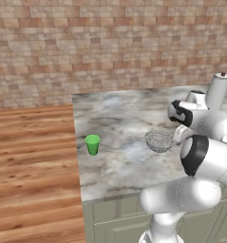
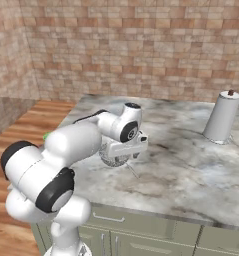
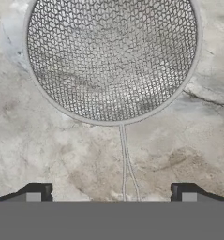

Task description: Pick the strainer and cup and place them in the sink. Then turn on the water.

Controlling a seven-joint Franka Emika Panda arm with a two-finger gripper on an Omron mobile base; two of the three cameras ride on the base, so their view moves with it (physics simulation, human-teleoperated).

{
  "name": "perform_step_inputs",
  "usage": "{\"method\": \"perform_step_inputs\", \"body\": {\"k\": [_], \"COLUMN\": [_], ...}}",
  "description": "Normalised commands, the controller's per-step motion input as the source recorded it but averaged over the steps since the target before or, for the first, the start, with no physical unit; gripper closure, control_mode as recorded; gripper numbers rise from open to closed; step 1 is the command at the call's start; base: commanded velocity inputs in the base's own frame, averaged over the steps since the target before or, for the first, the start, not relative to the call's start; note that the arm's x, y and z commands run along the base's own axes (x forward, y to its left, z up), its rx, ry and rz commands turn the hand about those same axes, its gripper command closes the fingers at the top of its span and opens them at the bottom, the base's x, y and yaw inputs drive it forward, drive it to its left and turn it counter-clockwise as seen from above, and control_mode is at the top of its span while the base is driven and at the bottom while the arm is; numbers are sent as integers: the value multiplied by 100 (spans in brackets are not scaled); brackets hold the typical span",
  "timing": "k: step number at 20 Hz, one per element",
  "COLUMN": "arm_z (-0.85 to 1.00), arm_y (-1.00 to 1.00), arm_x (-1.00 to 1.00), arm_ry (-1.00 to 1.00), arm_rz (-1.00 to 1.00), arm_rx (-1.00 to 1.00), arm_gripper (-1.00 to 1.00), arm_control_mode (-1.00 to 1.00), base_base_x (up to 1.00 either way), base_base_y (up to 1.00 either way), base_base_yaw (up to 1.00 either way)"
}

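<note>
One strainer (image 1: 159, 141) is counted on the counter (image 1: 115, 118), mid-way along and about halfway back from the front edge, with a single thin wire handle (image 3: 127, 161) seen on it. One green cup (image 1: 92, 144) is found by the counter's left edge. One white cone-shaped holder (image 2: 221, 117) with a dark knob is spotted toward the back right. So that's three things total, one of each, no doubles.

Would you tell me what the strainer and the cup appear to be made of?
The strainer looks like metal: fine grey wire mesh in a thin rim, with a slim wire handle. The cup looks like plastic, judging by its uniform bright green matte surface, though that is uncertain.
</note>
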Motion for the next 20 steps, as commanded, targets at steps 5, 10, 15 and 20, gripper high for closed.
{"method": "perform_step_inputs", "body": {"k": [5, 10, 15, 20], "arm_z": [-34, -42, -9, 0], "arm_y": [0, 0, -1, -5], "arm_x": [0, 0, 0, 0], "arm_ry": [0, -3, -8, -9], "arm_rz": [0, 0, 0, 0], "arm_rx": [0, 0, 0, 0], "arm_gripper": [-100, -100, -100, -100], "arm_control_mode": [-100, -100, -100, -100], "base_base_x": [0, 0, 0, 0], "base_base_y": [0, 0, 0, 0], "base_base_yaw": [0, 0, 0, 0]}}
